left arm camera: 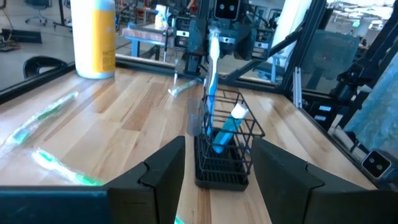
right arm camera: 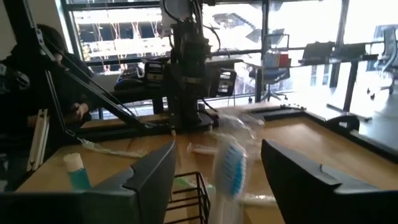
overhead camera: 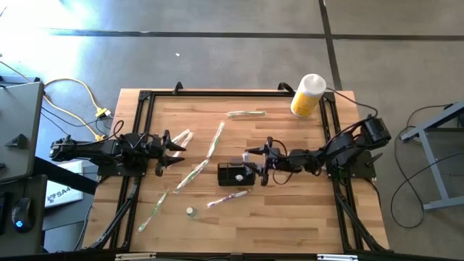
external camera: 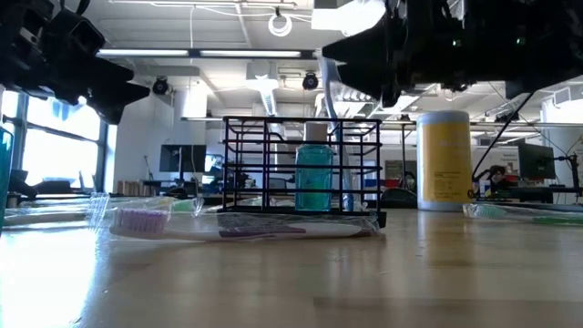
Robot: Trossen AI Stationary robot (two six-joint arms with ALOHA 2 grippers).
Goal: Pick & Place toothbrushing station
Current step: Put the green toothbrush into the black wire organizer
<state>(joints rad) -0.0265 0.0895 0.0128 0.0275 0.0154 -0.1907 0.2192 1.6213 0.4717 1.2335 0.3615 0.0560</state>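
Toothbrushing station (overhead camera: pixel 233 173) sits near table centre in the high view, long axis running left-right across the table, a little toward the right arm's side. Right gripper (overhead camera: pixel 259 162) is directly at its right end, fingertips overlapping the rack's edge; left gripper (overhead camera: pixel 168 151) waits well apart on the left side, wrapped toothbrushes (overhead camera: pixel 197 167) between it and the rack. Right arm is clearly nearer.

Low view: rack (external camera: pixel 301 165) stands upright on the wood, teal tube (external camera: pixel 313 177) inside, a wrapped brush (external camera: pixel 228 225) lying in front of it. Dark gripper mass (external camera: pixel 414 46) hangs above the rack's right half, not touching the wire. Yellow bottle (external camera: pixel 444 160) stands behind and to one side.

Left wrist view: own fingers (left arm camera: pixel 163 174) spread, nothing between them; rack (left arm camera: pixel 222 142) dead ahead, short end facing, a blue-white toothbrush (left arm camera: pixel 212 87) standing in it with the other arm behind.

Right wrist view: own fingers (right arm camera: pixel 154 173) wide apart, gripping nothing; toothbrush head (right arm camera: pixel 232 170) sits loose in the gap, rack corner (right arm camera: pixel 190 198) just below and to one side. My read: brush is released into the rack.
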